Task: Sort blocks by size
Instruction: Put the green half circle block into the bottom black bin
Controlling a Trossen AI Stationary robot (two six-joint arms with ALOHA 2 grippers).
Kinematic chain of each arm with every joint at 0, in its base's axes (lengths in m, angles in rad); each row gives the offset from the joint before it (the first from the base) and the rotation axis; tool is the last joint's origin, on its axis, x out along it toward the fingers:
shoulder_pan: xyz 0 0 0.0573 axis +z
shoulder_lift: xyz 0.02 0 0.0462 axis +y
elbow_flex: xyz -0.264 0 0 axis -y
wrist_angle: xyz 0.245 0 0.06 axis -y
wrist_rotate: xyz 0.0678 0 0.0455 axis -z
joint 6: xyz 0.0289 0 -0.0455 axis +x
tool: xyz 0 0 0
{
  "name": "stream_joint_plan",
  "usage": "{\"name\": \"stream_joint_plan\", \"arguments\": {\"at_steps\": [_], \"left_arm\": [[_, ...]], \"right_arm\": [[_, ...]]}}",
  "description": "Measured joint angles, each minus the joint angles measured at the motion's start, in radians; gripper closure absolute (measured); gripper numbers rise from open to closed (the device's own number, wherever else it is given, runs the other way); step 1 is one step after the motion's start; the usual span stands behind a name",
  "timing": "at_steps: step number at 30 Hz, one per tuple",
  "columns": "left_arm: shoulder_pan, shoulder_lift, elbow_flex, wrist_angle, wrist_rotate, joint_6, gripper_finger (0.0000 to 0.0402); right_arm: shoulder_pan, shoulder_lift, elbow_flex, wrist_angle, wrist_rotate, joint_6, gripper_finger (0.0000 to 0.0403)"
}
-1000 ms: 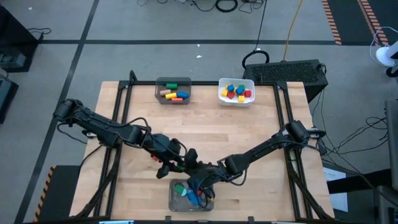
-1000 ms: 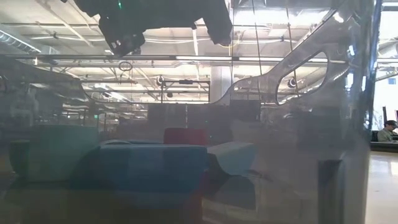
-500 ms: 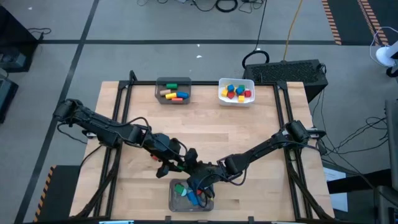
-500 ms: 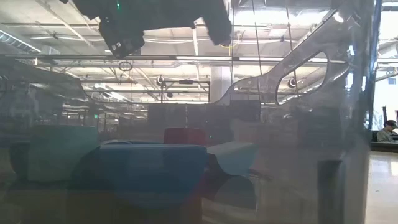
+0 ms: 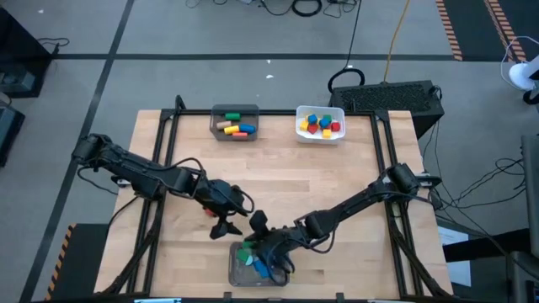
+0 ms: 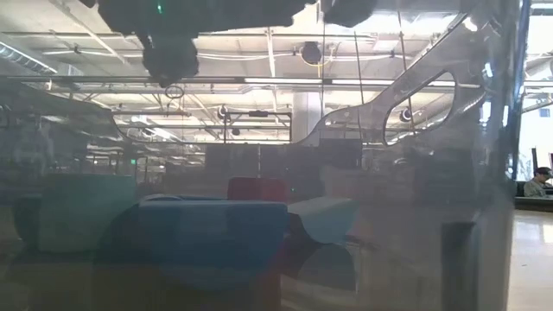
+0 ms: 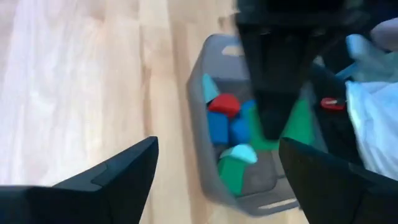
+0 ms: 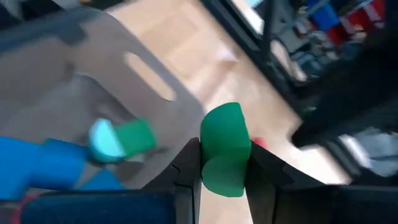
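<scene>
Since a second ago the left gripper (image 5: 238,217) has spread its jaws wide and let go, while the right gripper (image 5: 258,246) has closed in over the near bin (image 5: 233,271) and now pinches a green block (image 8: 224,149) between its 2 fingers. That block has a rounded top and sits upright in the grip, above the bin's grey wall with its handle slot.

Left jaws stand fully apart and hold nothing; they hover over the worktop (image 5: 295,177) just beside the near bin's far left corner. In the left wrist view the bin holds a red block (image 7: 224,104), blue blocks (image 7: 228,129) and more green ones, one of them tipped with pale blue.

At the far edge of the worktop stand 2 more bins: a grey bin (image 5: 235,124) with longer bars in yellow, orange, green and tan, and a white bin (image 5: 320,124) with small cubes in blue, yellow and red. The low view looks through the near bin's translucent wall, so little in it is clear.
</scene>
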Motion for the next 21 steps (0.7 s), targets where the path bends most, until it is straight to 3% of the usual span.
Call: {"name": "stream_joint_plan", "arguments": {"at_steps": [8, 11, 16, 21], "left_arm": [[0.006, 0.000, 0.000, -0.152, -0.034, -0.012, 0.0066], [-0.005, 0.000, 0.000, -0.230, -0.096, -0.048, 0.0066], [-0.024, 0.000, 0.000, -0.368, -0.203, -0.108, 0.0066], [-0.049, 0.000, -0.002, -0.420, -0.267, -0.139, 0.0065]], "right_arm": [[-0.001, 0.000, 0.000, -0.042, -0.214, 0.188, 0.0326], [-0.002, 0.000, 0.000, -0.073, -0.278, 0.276, 0.0326], [-0.008, 0.000, 0.000, -0.144, -0.300, 0.379, 0.0315], [-0.012, 0.000, 0.000, -0.187, -0.298, 0.451, 0.0280]]}}
